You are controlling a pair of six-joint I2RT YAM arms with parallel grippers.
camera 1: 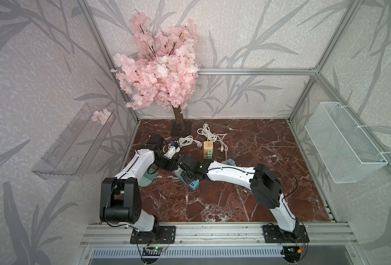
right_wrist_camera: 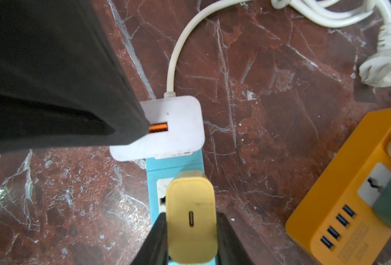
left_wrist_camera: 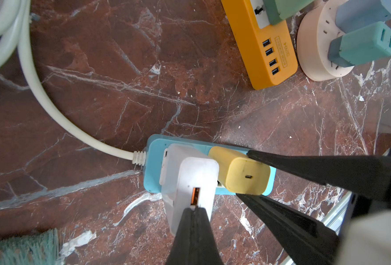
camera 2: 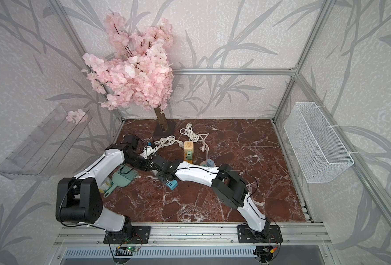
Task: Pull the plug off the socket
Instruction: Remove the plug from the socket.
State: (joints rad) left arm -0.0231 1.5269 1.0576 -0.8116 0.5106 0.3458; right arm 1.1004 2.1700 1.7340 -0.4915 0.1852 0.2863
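Right tool (right_wrist_camera: 191,231) gripping yellow plug (right_wrist_camera: 190,199), left tool (left_wrist_camera: 195,210) clenched atop white adapter (left_wrist_camera: 196,174).
Orange strip (left_wrist_camera: 270,52) near blue socket (left_wrist_camera: 153,169).

Surface (camera 1: 258,183): red-brown marble with white veining. Lying flat on it, centre front, is a blue power strip (left_wrist_camera: 153,165), its white cable (left_wrist_camera: 52,110) curving off across the stone. Close by but apart lies an orange power strip (left_wrist_camera: 270,62), with a round beige socket (left_wrist_camera: 311,52) just beside it. Toward the rear are coiled white cords (camera 1: 207,134) and a dark tree base (camera 1: 181,129). On the left side lie a teal brush (camera 2: 129,171) and a teal dustpan (camera 2: 120,181).
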